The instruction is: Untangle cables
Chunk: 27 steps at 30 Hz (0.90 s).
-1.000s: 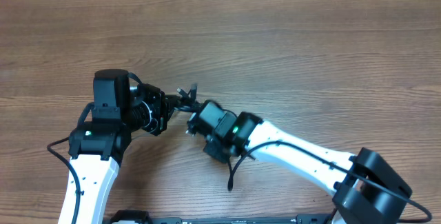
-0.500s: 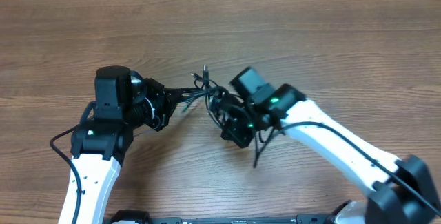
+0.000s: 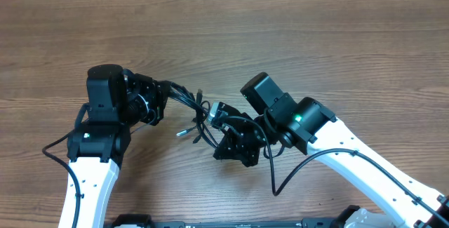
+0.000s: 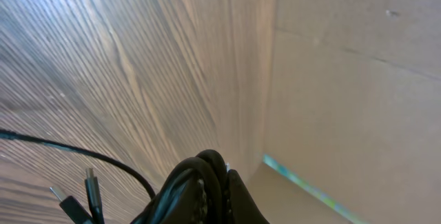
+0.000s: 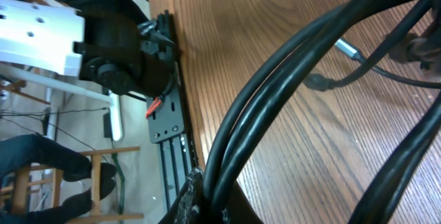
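Observation:
The cables [image 3: 184, 100] are thin black strands strung between my two grippers above the wooden table [image 3: 316, 38]. A silvery plug [image 3: 184, 132] hangs off them near the table top. My left gripper [image 3: 163, 88] is shut on one end of the bundle; in the left wrist view its fingers [image 4: 238, 200] pinch black loops [image 4: 196, 182], with two loose plugs [image 4: 89, 182] to the left. My right gripper [image 3: 215, 118] is shut on the other end. In the right wrist view two parallel strands [image 5: 275, 86] rise from its jaws and the silvery plug [image 5: 348, 48] lies beyond.
A tan board wall [image 4: 344, 79] stands along the table's far edge. At the near edge a black mounting rail [image 5: 165, 124] runs below the table, with an arm's black and white base [image 5: 103, 45] beside it. Thick black wires [image 3: 295, 168] trail from the right arm.
My right gripper has risen higher above the table, turning as it went. The left gripper has shifted slightly left. The cables between them are drawn out longer.

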### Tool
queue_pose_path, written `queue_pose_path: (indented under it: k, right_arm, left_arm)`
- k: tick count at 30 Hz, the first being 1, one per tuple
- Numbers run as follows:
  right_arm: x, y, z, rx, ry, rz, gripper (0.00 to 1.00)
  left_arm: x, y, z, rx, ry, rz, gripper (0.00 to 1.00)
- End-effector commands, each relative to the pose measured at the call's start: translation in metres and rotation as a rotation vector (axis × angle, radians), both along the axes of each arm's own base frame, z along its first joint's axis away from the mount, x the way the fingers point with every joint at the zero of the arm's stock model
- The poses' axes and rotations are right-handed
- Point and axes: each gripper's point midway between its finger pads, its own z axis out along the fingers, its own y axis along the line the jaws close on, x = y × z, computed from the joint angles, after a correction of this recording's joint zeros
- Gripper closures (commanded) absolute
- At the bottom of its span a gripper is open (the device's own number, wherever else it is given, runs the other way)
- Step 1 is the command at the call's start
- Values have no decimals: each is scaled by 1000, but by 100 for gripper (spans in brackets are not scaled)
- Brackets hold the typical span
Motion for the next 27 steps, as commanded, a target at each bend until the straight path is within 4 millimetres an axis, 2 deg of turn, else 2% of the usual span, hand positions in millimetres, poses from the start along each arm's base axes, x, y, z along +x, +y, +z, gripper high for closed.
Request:
queue_pose_path:
  k: [1,3,7,10,14,17,18,20,21,22,23,26,27]
  right_arm:
    - [-14,-7,35,132,20,36,96]
    - [-16,-13,63,239,-21,67,96]
    - [-22,-31,125,519,-145,161,96]
    - [-3,-44,145,567,-267,100,96]
    - [50,-66,135,441,-273,-176,96]
    - [88,-93,112,293,-238,-420,96]
    - [103,-108,95,197,-226,-531,89]
    - [112,-123,75,83,-213,-620,67]
    - [113,-128,67,43,-207,-643,49]
    - [113,-131,61,12,-196,-653,37]
    - [111,-132,56,-10,-180,-654,30]
    - [102,-126,51,-3,-124,-621,21]
    - [97,-121,53,17,-108,-598,14]
  left_arm:
    - [8,45,0,192,-19,131,96]
    - [-2,45,-15,194,59,130,96]
    - [-10,19,-32,118,138,21,96]
    - [-12,-2,-41,80,172,-66,96]
    - [-13,-15,-52,105,186,-151,96]
    - [-13,-15,-54,117,185,-166,96]
    - [-11,-15,-52,116,175,-165,96]
    - [-8,-17,-49,111,153,-169,96]
    - [-6,-19,-47,104,139,-177,96]
    - [-3,-21,-44,103,116,-192,96]
    - [0,-25,-39,100,83,-217,96]
    - [6,-29,-31,90,37,-236,96]
    - [7,-29,-30,91,28,-235,96]
